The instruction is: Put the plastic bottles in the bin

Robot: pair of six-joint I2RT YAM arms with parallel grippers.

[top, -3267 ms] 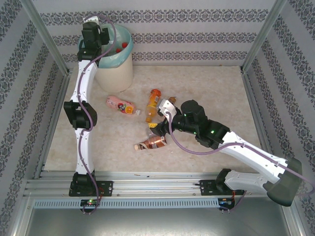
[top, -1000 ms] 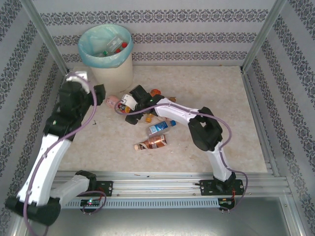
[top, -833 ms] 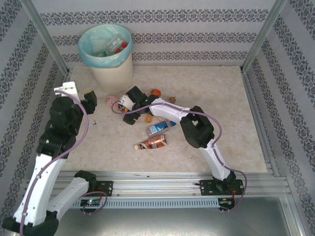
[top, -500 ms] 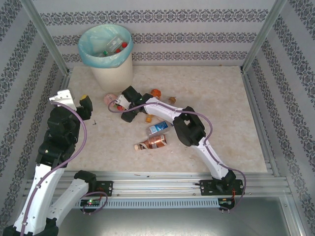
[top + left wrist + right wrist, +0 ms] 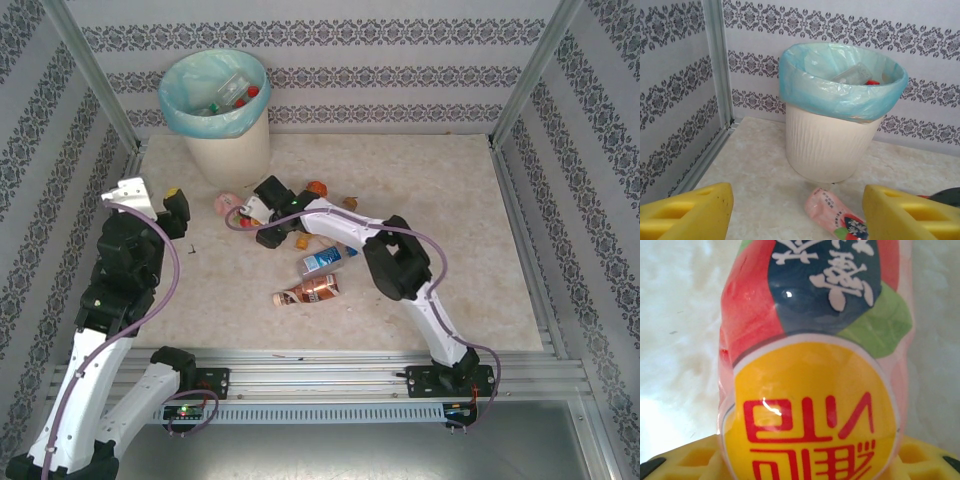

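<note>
Pink bottle (image 5: 815,340) is lying on its side on the counter (image 5: 430,200). It is just in front of the bin (image 5: 235,155), near it but not touching.

Right tool (image 5: 247,210) is reaching in over it. In the right wrist view the yellow pads (image 5: 685,460) are pressing against both sides of the label. The tool is narrowed onto the bottle, which seems to be resting on the counter and not yet lifted.

Bin is standing in the far left corner, with its turquoise liner (image 5: 840,95) folding over the rim. A clear bottle (image 5: 855,74) and some red caps (image 5: 248,93) are showing inside, so part of the job is looking done.

Left tool (image 5: 797,212) is hanging wide and empty over the left side of the counter, facing the bin.

Three more are waiting on the counter:
- orange bottle (image 5: 317,189), partly under the right arm
- blue-labelled bottle (image 5: 325,262)
- brown bottle (image 5: 308,292), nearest the arm bases

A small orange bit beside the orange bottle is too small to identify.

Judging four bottles left, with the pink one in hand. The bin is standing much taller than the bottles, so the bottle is likely needing a high lift over the rim before release.
</note>
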